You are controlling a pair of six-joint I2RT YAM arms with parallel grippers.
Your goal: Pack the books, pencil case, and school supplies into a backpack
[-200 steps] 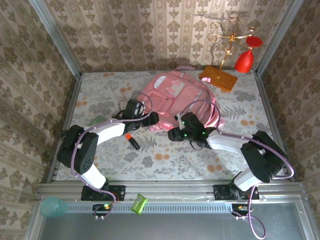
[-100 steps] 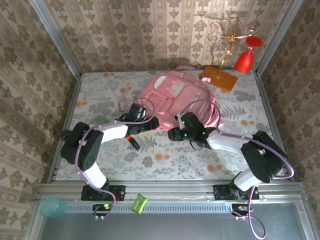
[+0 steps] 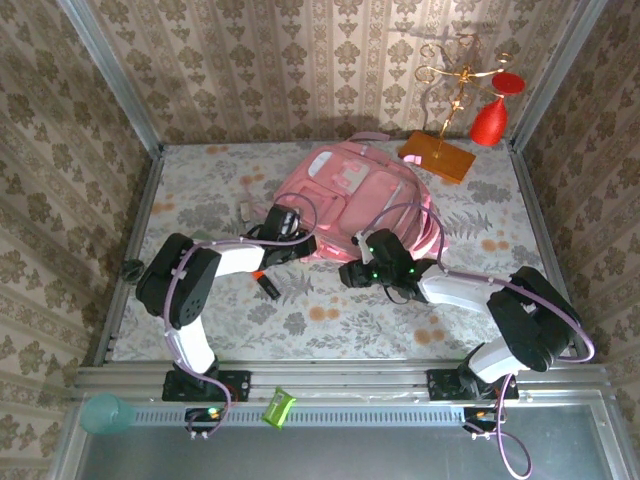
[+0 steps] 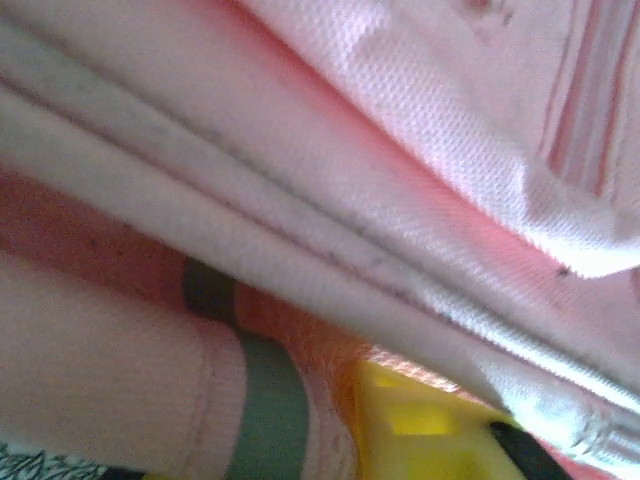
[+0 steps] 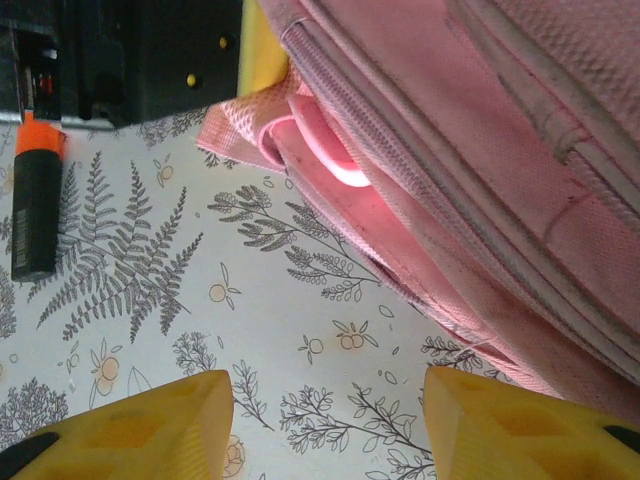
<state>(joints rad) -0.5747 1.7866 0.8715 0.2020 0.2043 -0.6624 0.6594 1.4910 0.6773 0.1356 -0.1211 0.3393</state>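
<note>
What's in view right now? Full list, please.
table: one, floral cover.
backpack: one, pink, lying at table centre.
black-and-orange pen: one, on the table near the backpack's near-left corner.
stand: one, orange base, gold arms, red ornament, far right corner.
cup: one, teal, past the table's near edge, left.
green item: one, past the near edge, unidentifiable.
small pale item: one, left of the backpack, unidentifiable.
left gripper: one, black and yellow, against the backpack's near edge; jaws unclear.
right gripper: one, black and yellow, open over the table beside the backpack.
</note>
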